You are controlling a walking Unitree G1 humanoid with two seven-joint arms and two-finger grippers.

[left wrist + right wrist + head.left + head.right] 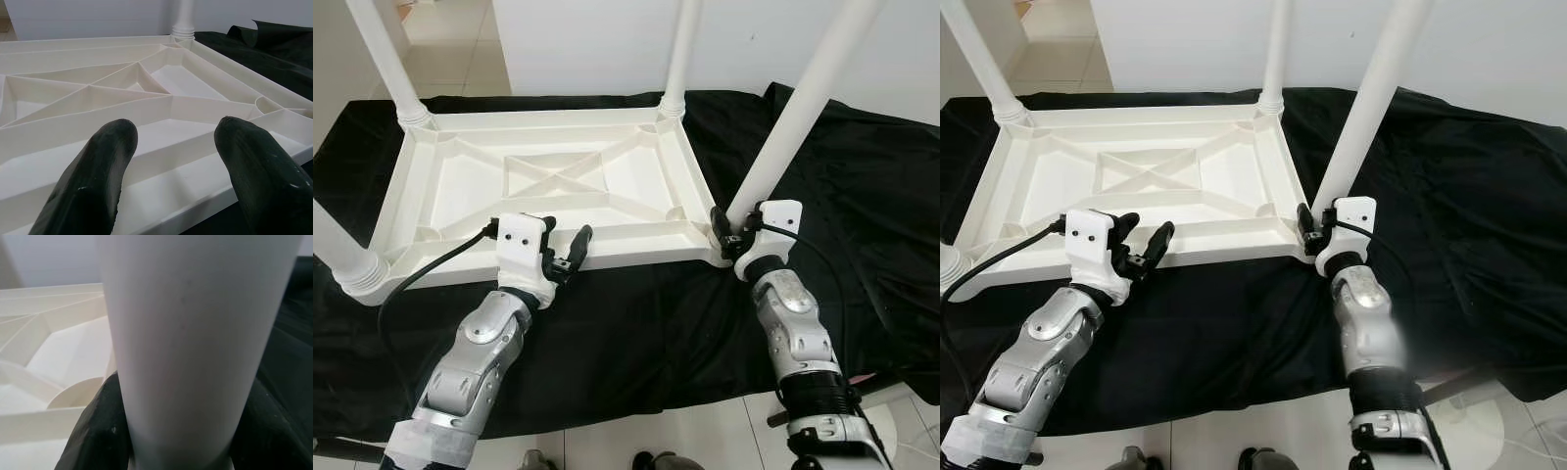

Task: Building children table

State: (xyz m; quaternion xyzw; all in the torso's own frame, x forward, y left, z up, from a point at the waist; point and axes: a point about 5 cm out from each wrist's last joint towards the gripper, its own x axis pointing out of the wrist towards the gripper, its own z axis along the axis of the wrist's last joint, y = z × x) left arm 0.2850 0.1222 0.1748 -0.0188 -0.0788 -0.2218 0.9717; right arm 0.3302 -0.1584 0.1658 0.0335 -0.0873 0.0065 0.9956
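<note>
So right hand [732,238] is clamped round the near-right leg [783,127] base, leg axis leaning off upright; left hand [566,250] spread over tabletop [548,176] edge, idle-ish.

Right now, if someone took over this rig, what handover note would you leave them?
Right gripper: shut on the near-right leg, low by its corner socket.
Left gripper: open, holding nothing, over the near edge of the upturned tabletop.
Tabletop lies underside up on the black cloth.
Done: four legs stand at the corners.
Left: whether the near-right leg is fully seated cannot be told; check it, release, then turn the table upright.
</note>
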